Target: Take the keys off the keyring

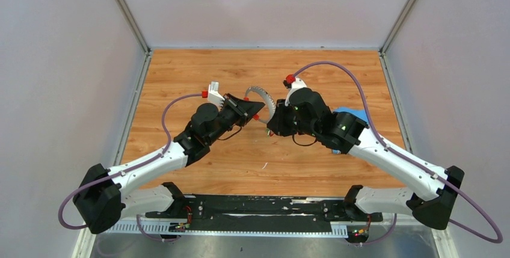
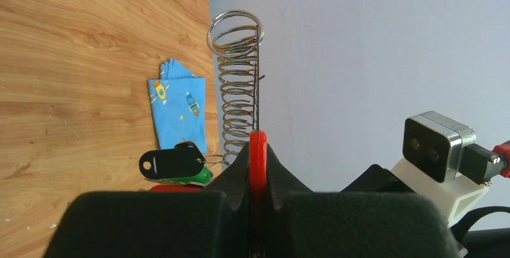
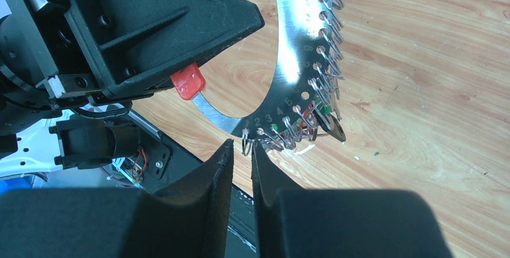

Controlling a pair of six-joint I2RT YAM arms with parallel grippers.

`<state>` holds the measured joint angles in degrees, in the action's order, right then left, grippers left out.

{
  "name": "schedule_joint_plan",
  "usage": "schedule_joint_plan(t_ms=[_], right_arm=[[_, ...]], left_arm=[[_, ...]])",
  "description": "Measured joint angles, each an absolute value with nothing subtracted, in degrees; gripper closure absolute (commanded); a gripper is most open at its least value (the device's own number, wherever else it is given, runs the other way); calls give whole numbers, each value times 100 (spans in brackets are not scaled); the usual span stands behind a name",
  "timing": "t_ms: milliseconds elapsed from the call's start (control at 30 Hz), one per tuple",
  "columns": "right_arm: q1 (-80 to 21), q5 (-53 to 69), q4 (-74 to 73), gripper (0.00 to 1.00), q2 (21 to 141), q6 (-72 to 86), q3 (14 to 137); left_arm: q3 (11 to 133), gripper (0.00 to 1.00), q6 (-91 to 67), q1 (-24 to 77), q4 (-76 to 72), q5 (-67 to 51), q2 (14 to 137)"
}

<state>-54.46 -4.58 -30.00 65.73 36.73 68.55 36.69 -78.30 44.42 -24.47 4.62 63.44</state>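
The keyring (image 1: 264, 98) is a thin silvery arc lined with small wire loops, held up above the table. My left gripper (image 2: 258, 150) is shut on its red curved part (image 2: 258, 156). In the left wrist view the ring stands edge-on, with its loops (image 2: 237, 77) stacked like a coil. The keys (image 3: 313, 119) hang in a cluster at the ring's low end, and a black tag (image 2: 171, 163) and a green cap (image 2: 195, 178) show there. My right gripper (image 3: 242, 147) is open by a narrow gap, its tips at the end wire loop (image 3: 246, 141). Whether they touch it is unclear.
A folded blue cloth (image 1: 355, 115) lies on the wooden table (image 1: 180, 77) under my right arm, near the right wall. Grey walls close in the table on three sides. A black rail (image 1: 252, 207) runs along the near edge between the arm bases.
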Motion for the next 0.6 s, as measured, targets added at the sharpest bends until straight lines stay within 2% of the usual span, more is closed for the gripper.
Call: schedule_joint_plan(t_ms=[600], right_arm=[[-5734,-917,-2978,80,6619,3660,6689]], left_arm=[[3592,100,-8230,4431,-2338,497,6300]])
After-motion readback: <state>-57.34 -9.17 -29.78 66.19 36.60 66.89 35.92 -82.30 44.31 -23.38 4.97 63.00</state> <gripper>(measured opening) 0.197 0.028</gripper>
